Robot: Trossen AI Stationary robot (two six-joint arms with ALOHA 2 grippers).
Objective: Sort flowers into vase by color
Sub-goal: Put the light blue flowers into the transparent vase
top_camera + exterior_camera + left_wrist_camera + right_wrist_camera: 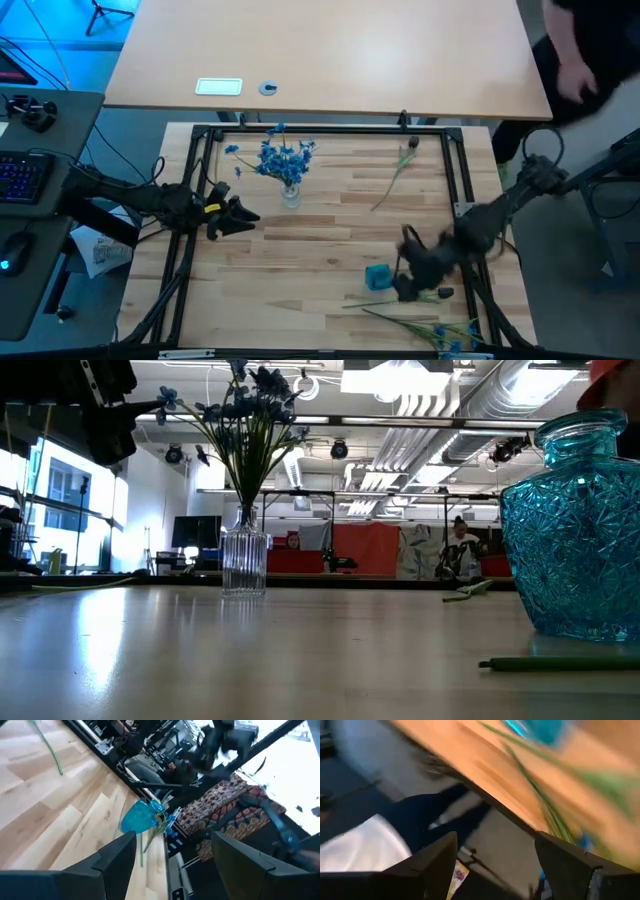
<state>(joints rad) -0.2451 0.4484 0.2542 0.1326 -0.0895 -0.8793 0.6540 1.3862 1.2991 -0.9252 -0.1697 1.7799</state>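
- Two vases noted: clear glass vase (290,195) holds blue flowers (282,157); turquoise vase (377,277) sits just beside my right gripper (418,291).
- Loose stems (415,325) lie along the near edge.
- Both grippers released, empty; left gripper (243,215) near the glass vase.

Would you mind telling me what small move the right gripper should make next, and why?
Probably lower the right gripper, open and empty, onto a stem lying at the near edge beside the blue vase; loose flowers are still unsorted there.
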